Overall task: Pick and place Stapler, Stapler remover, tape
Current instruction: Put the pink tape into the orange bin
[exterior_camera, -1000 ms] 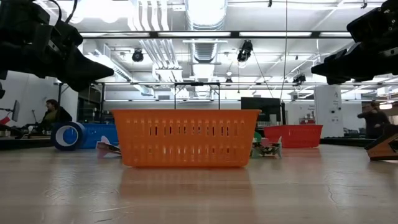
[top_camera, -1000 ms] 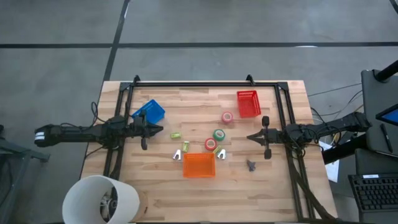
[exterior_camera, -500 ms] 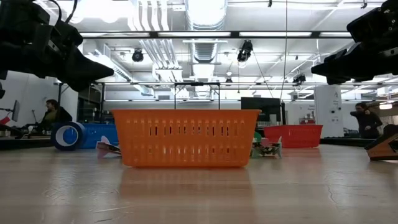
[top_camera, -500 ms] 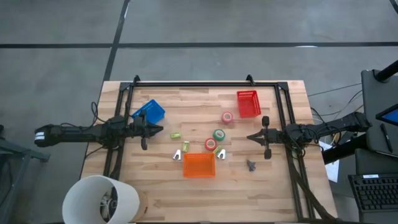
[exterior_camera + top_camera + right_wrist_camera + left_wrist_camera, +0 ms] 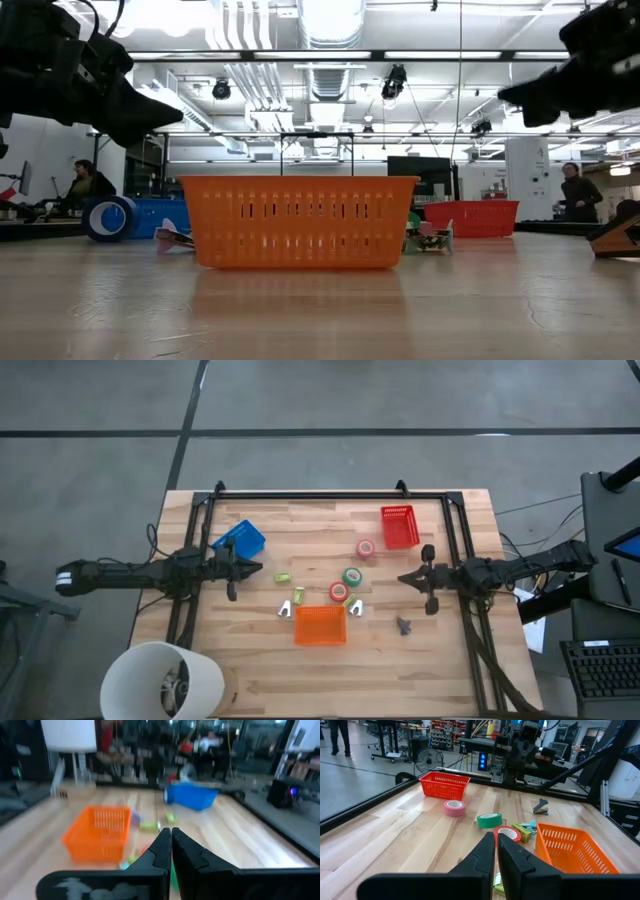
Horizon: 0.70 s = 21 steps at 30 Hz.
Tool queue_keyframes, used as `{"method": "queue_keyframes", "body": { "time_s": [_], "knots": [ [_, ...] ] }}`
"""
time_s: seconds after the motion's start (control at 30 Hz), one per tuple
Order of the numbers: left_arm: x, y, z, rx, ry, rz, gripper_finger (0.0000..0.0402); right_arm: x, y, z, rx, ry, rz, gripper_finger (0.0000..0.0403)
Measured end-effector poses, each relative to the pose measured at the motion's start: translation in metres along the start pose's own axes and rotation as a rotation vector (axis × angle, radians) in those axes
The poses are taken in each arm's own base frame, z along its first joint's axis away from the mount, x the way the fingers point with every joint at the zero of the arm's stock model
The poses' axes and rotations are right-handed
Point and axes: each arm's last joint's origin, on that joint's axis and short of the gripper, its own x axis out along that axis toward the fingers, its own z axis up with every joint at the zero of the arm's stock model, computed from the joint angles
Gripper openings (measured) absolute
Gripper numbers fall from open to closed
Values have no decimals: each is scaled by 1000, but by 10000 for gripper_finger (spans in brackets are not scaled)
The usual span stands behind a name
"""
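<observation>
— What can't you make out from here?
— In my low view the orange basket (image 5: 298, 221) hides most of the table behind it — the blue and red baskets and a few small pieces show past it. The left arm (image 5: 70, 70) is cut off by the frame.
— And the right wrist view?
— Blurred. I can't identify the small pieces beside the basket there.

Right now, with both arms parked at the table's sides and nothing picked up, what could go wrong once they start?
The red tape lies very near the orange basket and the green tape, so closing fingers might knock a neighbour. Both the left gripper and right gripper point at the same central cluster, so the arms could crowd each other.
</observation>
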Motion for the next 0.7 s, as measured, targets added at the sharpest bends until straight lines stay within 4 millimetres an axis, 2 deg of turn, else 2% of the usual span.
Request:
{"method": "queue_keyframes", "body": {
  "time_s": [0.23, 0.47, 0.7],
  "knots": [
    [0, 0, 0, 0, 0, 0, 23, -1, -1, 12, 269, -118, 7, 8],
    [0, 0, 0, 0, 0, 1, 25, -2, -2, 26, 315, -271, 0, 8],
    [0, 0, 0, 0, 0, 1, 24, 9, -3, 15, 262, -174, -144, 9]
  ]
}}
